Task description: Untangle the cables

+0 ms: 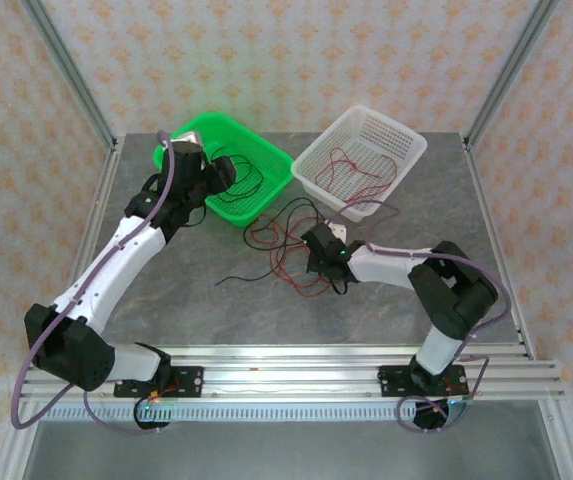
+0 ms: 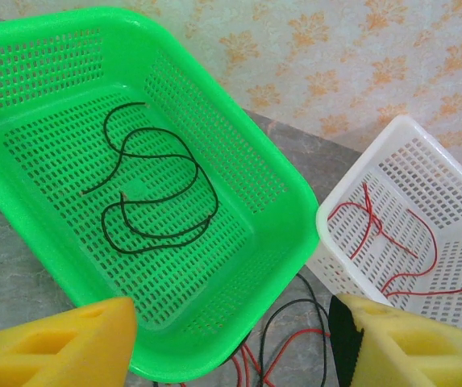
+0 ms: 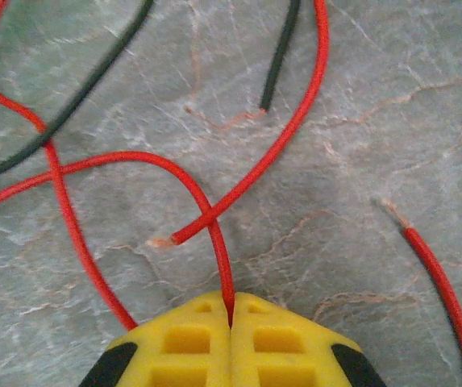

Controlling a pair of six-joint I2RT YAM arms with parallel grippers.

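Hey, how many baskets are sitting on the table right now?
2. The green basket is toward the far left of the table; the white basket stands close beside it on the right. None looks hidden.

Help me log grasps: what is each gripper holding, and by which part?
Right gripper: shut on a red wire, pinched at the near foot of its arc; end or middle cannot be told. Left gripper: open, empty.

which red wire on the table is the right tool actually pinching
The red wire arching in from the left and down into the shut right tool; the other red wires lie loose around it.
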